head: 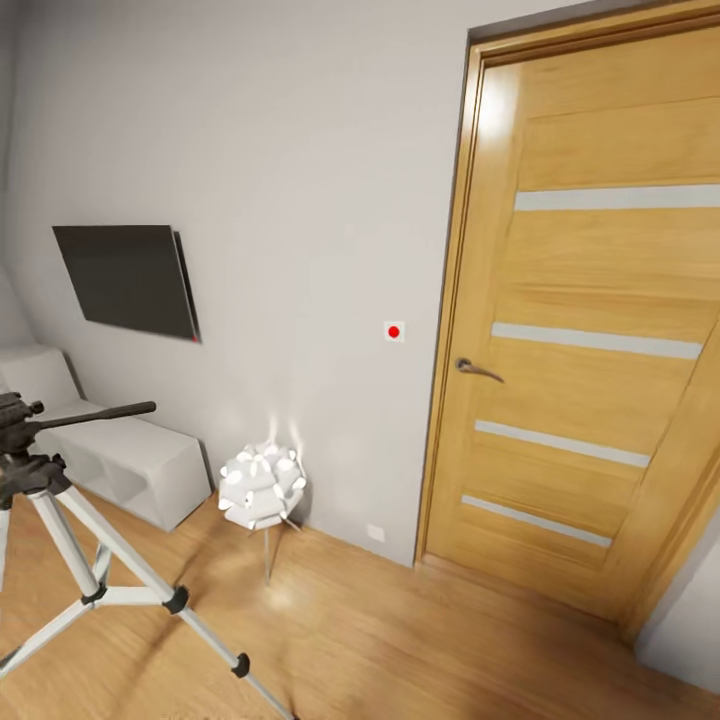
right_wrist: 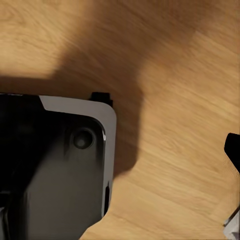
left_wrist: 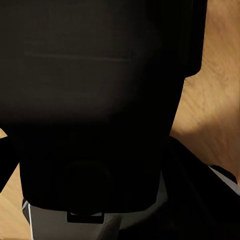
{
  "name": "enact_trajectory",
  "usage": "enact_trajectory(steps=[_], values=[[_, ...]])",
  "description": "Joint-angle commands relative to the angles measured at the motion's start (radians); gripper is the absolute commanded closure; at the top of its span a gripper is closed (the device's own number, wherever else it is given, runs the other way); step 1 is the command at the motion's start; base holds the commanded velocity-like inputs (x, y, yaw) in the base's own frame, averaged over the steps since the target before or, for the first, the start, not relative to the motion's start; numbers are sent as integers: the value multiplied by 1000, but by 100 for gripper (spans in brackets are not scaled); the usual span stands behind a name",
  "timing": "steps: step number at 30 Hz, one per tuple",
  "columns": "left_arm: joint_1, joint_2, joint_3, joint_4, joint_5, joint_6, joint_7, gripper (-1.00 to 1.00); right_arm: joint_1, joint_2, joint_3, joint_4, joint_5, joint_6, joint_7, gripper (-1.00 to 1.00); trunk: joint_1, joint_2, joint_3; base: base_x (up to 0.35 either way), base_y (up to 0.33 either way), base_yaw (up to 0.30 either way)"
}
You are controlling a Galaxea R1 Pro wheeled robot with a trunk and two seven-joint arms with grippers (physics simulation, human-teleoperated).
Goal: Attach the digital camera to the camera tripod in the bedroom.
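Here the camera tripod with thin silver-white legs, black joints and black head (head: pixel 60 520) stands on the light wood floor (head: pixel 400 640) at the head view's left edge, its long black pan handle (head: pixel 95 412) pointing toward the grey wall (head: pixel 300 200), near a white cube shelf unit (head: pixel 130 465) and a small white petal-shaped lamp (head: pixel 262 485). A dark wall screen (head: pixel 125 280) hangs above the shelf; an oak door with pale glass strips (head: pixel 590 330) is shut at right. Wrist views give dark robot body over floor; neither pincer's state can be told.

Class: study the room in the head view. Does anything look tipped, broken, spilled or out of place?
Nothing stands out. The camera tripod stands upright on the wood floor, the door is shut, and the white lamp stands upright by the wall.
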Motion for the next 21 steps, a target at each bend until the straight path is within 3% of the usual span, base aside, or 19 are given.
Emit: enact_trajectory(steps=[1, 21], values=[[0, 0, -9, 0, 10, 1, -4, 100, -1, 0, -8, 1, 9, 3, 4, -100, 0, -1, 0, 0, 0, 271], [-1, -4, -3, 0, 13, 4, -4, 100, -1, -7, -8, 1, 7, -9, 0, -100, 0, -1, 0, 0, 0, 274]])
